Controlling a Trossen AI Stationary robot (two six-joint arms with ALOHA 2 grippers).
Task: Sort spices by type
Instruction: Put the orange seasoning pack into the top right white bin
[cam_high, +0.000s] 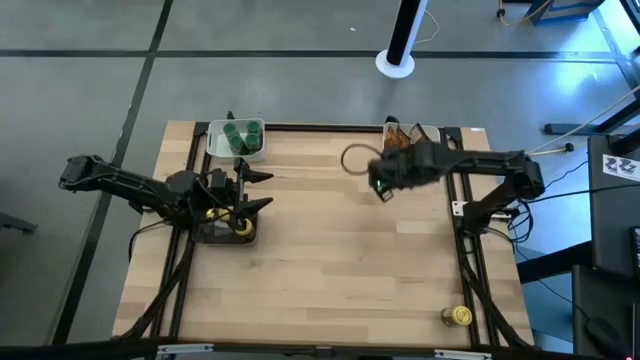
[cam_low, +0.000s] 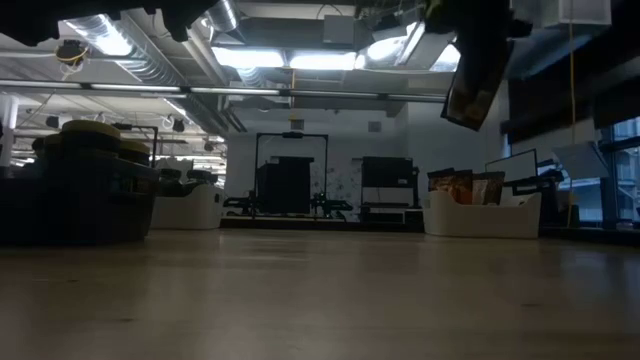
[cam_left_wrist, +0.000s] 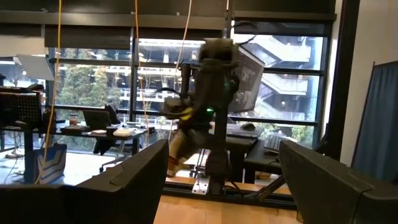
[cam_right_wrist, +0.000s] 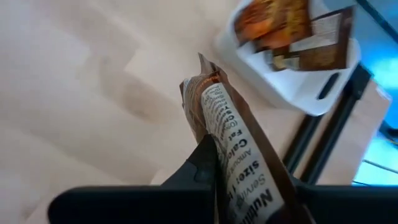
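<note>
- Step in hand: we're carrying a brown packet (cam_right_wrist: 239, 149) with the right gripper (cam_high: 384, 186), jaws clamped on it edge-on; printed nutrition text faces the wrist camera.
- The right gripper is held above the worktop (cam_high: 330, 260), right of centre; in the low view the packet (cam_low: 478, 70) hangs well clear of the surface.
- Destination, as we judge it: the white tray (cam_right_wrist: 292, 87) at the far right of the worktop, which already holds other brown-orange packets (cam_right_wrist: 273, 22). It sits near the gripper, on its far right side.
- Next move calls for: swing toward the far right until we're over that tray, lower until the packet is inside the rim, then part the jaws. The packet is thin and floppy, so it may tip or catch on the ones already standing there; go in where there's a gap.
- Left gripper (cam_high: 243, 190) waits over the left side of the worktop, jaws wide apart and empty, well above the dark tray (cam_high: 225, 233) with yellow-lidded jars (cam_high: 243, 227) in it.
- Green-lidded jars (cam_high: 240, 135) sit in a second white tray (cam_high: 214, 148) at far left.
- Still unsorted: one yellow-lidded jar (cam_high: 459, 316) alone at the near right edge. It belongs on the left, in the dark tray.
</note>
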